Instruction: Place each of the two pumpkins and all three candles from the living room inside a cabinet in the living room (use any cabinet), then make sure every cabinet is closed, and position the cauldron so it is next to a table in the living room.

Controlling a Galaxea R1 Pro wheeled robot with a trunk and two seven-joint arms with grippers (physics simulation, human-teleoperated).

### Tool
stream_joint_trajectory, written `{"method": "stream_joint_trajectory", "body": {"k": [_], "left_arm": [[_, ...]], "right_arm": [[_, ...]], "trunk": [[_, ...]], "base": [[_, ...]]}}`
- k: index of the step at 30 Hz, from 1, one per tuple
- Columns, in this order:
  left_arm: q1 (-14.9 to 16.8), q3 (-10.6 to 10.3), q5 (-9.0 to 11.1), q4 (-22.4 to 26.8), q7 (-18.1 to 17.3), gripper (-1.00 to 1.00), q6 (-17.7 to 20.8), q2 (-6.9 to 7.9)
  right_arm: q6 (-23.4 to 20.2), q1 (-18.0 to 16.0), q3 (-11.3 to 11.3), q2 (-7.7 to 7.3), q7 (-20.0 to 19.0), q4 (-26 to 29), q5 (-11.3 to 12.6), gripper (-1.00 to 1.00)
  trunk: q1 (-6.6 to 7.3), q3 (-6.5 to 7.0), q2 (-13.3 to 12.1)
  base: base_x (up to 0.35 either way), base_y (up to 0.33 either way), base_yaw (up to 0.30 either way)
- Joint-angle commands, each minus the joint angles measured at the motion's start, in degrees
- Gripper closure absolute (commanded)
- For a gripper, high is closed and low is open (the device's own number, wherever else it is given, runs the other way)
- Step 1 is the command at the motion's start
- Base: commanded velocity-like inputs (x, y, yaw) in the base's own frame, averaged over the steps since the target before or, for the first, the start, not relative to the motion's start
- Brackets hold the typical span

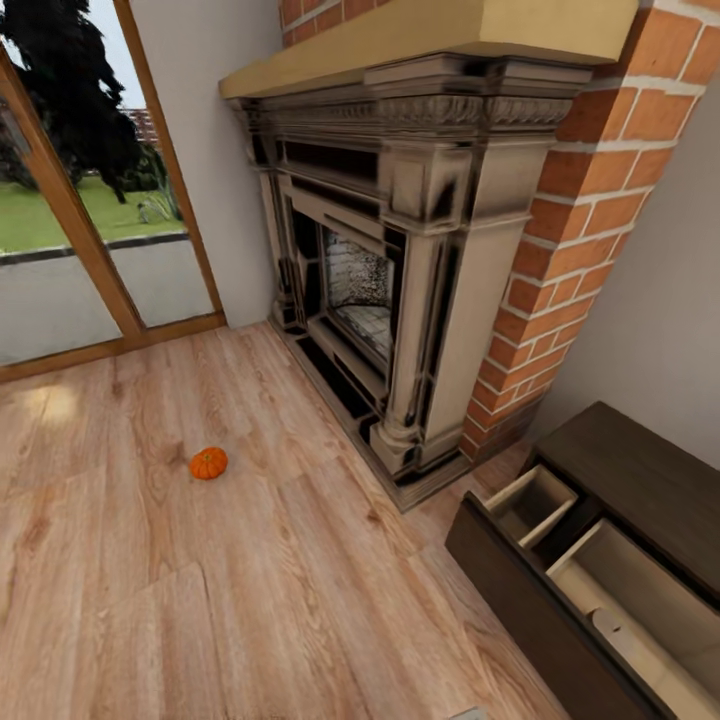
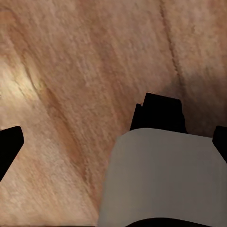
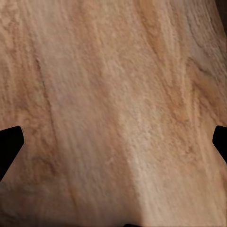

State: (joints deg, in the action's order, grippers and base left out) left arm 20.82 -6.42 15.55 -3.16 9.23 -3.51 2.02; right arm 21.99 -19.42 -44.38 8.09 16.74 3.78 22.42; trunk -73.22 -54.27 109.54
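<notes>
Head view: you've got one pumpkin (image 1: 208, 463) on the wood floor (image 1: 200, 600), left of centre, well apart from the fireplace (image 1: 400, 300) at centre. Cabinet (image 1: 640, 480) sits lower right w/ a drawer (image 1: 620, 590) pulled out, pale inside.

Left wrist view: left hand (image 2: 113, 142) w/ fingertips spread wide, holding nothing, floor below.

Right wrist view: right hand (image 3: 113, 142) likewise wide open, empty, over bare floor.

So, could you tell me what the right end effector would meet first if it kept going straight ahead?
Most likely the wooden floor; nothing lies between its open fingers and the boards, though depth is unclear.
</notes>
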Motion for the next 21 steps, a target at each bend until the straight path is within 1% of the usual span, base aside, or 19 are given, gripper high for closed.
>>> {"method": "stream_joint_trajectory", "body": {"k": [1,21], "left_arm": [[0.0,0.0,0.0,0.0,0.0,-1.0,0.0,0.0],[0.0,0.0,0.0,0.0,0.0,-1.0,0.0,0.0]], "right_arm": [[0.0,0.0,0.0,0.0,0.0,0.0,0.0,-1.0],[0.0,0.0,0.0,0.0,0.0,0.0,0.0,-1.0]], "trunk": [[0.0,0.0,0.0],[0.0,0.0,0.0]], "base": [[0.0,0.0,0.289],[0.0,0.0,0.289]]}}
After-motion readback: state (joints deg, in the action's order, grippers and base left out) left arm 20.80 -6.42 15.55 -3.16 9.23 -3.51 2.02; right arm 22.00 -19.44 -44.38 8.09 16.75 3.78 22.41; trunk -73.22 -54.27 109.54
